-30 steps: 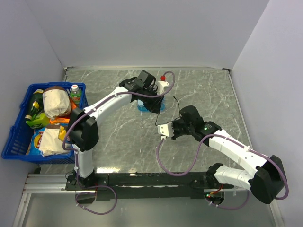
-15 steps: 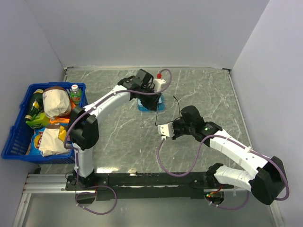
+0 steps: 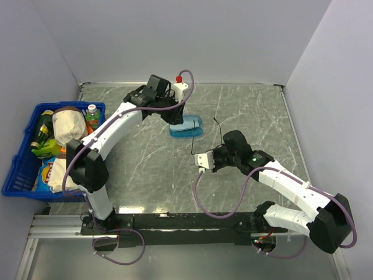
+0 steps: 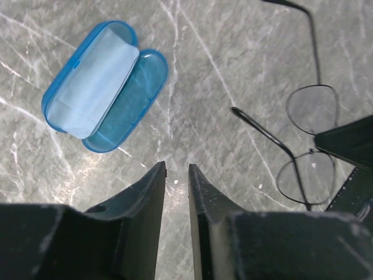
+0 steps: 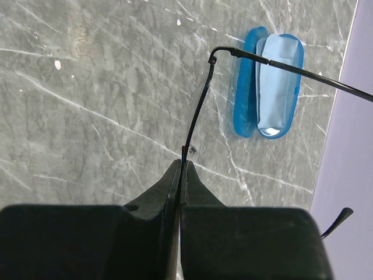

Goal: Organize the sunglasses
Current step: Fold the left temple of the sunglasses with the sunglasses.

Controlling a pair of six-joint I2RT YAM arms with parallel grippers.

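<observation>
The sunglasses (image 5: 201,105), a thin black wire pair, hang above the table with my right gripper (image 5: 182,166) shut on the frame; both lenses show in the left wrist view (image 4: 309,140). The blue translucent case (image 3: 186,126) lies open on the marble table, a light-blue cloth (image 4: 96,81) lying in one half. My left gripper (image 4: 176,169) hovers above the table near the case, its fingers a narrow gap apart and holding nothing. In the top view the left gripper (image 3: 176,116) sits just behind the case, and the right gripper (image 3: 220,146) is to the case's front right.
A blue basket (image 3: 17,169) with bottles and snack bags stands at the table's left edge. Grey walls close in the back and both sides of the table.
My left arm has pulled back and to the left, off the case, which now shows fully open. The right arm and the sunglasses have stayed put.
</observation>
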